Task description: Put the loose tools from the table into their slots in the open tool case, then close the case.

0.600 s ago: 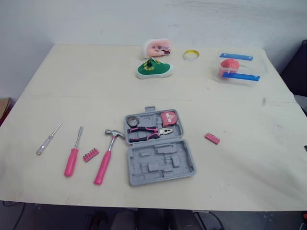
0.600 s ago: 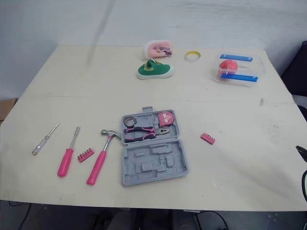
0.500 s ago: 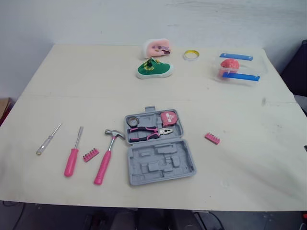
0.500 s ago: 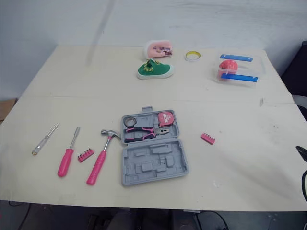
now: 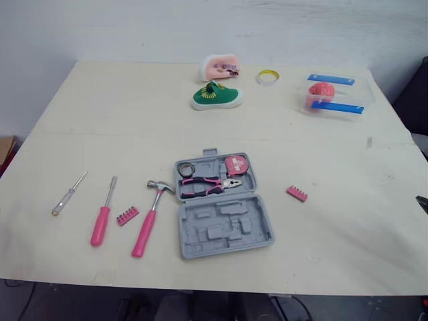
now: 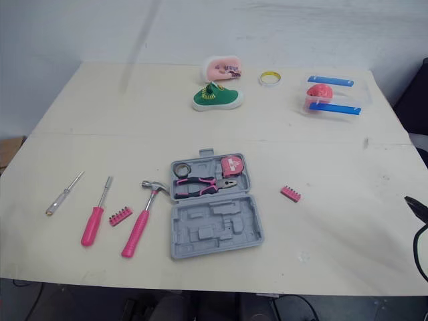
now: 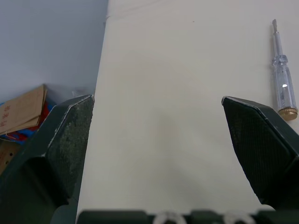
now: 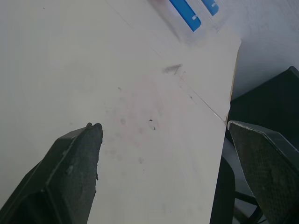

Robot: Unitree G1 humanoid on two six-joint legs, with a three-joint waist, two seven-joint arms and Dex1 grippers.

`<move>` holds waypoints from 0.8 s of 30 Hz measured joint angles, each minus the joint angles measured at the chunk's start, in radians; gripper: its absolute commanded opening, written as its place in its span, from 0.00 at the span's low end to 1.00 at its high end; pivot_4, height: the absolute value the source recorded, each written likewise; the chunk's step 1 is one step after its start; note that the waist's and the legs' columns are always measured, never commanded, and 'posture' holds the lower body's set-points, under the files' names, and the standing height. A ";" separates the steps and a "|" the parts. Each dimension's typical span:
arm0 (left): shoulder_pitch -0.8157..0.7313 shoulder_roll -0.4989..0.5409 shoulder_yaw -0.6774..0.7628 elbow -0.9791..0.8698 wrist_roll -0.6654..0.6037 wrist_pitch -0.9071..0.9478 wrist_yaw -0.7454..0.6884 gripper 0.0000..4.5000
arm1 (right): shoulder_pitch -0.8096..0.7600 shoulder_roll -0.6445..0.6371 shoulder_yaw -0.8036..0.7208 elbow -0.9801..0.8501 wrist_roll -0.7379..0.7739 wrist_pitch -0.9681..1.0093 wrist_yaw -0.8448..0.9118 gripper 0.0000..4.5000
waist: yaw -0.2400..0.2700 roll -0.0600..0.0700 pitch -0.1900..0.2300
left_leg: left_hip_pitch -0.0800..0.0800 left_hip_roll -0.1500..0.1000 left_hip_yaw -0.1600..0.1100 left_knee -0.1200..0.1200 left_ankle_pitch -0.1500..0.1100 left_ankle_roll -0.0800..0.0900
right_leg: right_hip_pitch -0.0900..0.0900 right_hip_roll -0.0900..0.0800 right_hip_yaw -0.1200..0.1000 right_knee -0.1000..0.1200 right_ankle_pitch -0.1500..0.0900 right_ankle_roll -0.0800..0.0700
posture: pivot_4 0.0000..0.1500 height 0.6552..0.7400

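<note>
The grey tool case (image 5: 225,229) lies open mid-table; its far half holds pink pliers (image 5: 206,186) and a pink tape measure (image 5: 235,164), and its near half has bare slots. To its left lie a pink hammer (image 5: 148,219), a pink bit strip (image 5: 126,215), a pink screwdriver (image 5: 101,219) and a clear screwdriver (image 5: 68,194). A second bit strip (image 5: 297,194) lies right of the case. My left gripper (image 7: 157,99) is open over the table's left edge near the clear screwdriver (image 7: 283,84). My right gripper (image 8: 163,125) is open over the table's right side, far from the tools.
At the back stand a green shoe (image 5: 215,97), a pink object (image 5: 219,66), a yellow tape roll (image 5: 267,77) and a clear box with blue clips (image 5: 334,96). A cardboard box (image 7: 21,109) sits on the floor past the left edge.
The tip of my right gripper has come slightly further into the head views at the right edge. The tools and case have not moved.
</note>
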 measured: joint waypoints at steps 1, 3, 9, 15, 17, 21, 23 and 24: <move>0.001 0.000 0.002 -0.001 0.000 0.003 0.000 0.99 | -0.001 0.000 0.000 0.000 0.000 0.000 0.000 1.00 | 0.000 0.000 0.000 | 0.000 0.000 0.000 0.000 0.000 0.000 | 0.000 0.000 0.000 0.000 0.000 0.000 | 1.00 1.00; 0.002 -0.001 0.004 -0.002 0.000 0.007 0.000 0.99 | -0.002 0.000 0.000 0.000 -0.001 0.000 0.000 1.00 | 0.000 0.000 0.000 | 0.000 0.000 0.000 0.000 0.000 0.000 | 0.000 0.000 0.000 0.000 0.000 0.000 | 1.00 1.00; 0.002 -0.006 0.004 -0.027 0.000 0.016 0.000 0.99 | -0.010 0.000 0.011 0.000 -0.003 0.000 0.000 1.00 | 0.000 0.000 0.000 | 0.000 0.000 0.000 0.000 0.000 0.000 | 0.000 0.000 0.000 0.000 0.000 0.000 | 1.00 1.00; 0.008 -0.022 0.004 -0.057 0.000 0.029 -0.002 0.99 | -0.018 0.000 0.035 0.000 -0.003 -0.004 0.000 1.00 | -0.001 0.000 0.000 | 0.000 0.000 0.000 0.000 0.000 0.000 | 0.000 0.000 0.000 0.000 0.000 0.000 | 1.00 1.00; 0.011 -0.023 0.004 -0.068 0.000 0.033 -0.002 0.99 | -0.018 0.000 0.035 0.000 -0.002 -0.006 0.001 1.00 | 0.000 0.000 0.000 | 0.000 0.000 0.000 0.000 0.000 0.000 | 0.000 0.000 0.000 0.000 0.000 0.000 | 1.00 1.00; 0.032 -0.056 0.006 -0.152 -0.005 0.058 0.000 0.99 | -0.019 0.014 0.036 -0.040 0.027 0.022 0.029 1.00 | 0.000 0.000 0.000 | 0.000 0.000 0.000 0.000 0.000 0.000 | 0.000 0.000 0.000 0.000 0.000 0.000 | 1.00 1.00; 0.039 -0.085 0.003 -0.224 -0.016 0.080 0.000 0.99 | -0.024 0.027 0.047 -0.095 0.053 0.055 0.046 1.00 | 0.001 0.000 0.000 | 0.000 0.000 0.000 0.001 0.000 0.000 | 0.000 0.000 0.000 0.001 0.000 0.000 | 1.00 1.00; 0.044 -0.100 0.002 -0.272 -0.020 0.098 -0.001 0.99 | -0.029 0.030 0.056 -0.126 0.070 0.078 0.057 1.00 | 0.000 0.000 0.000 | 0.000 0.000 0.000 0.001 0.000 0.000 | 0.000 0.000 0.000 0.001 0.000 0.000 | 1.00 1.00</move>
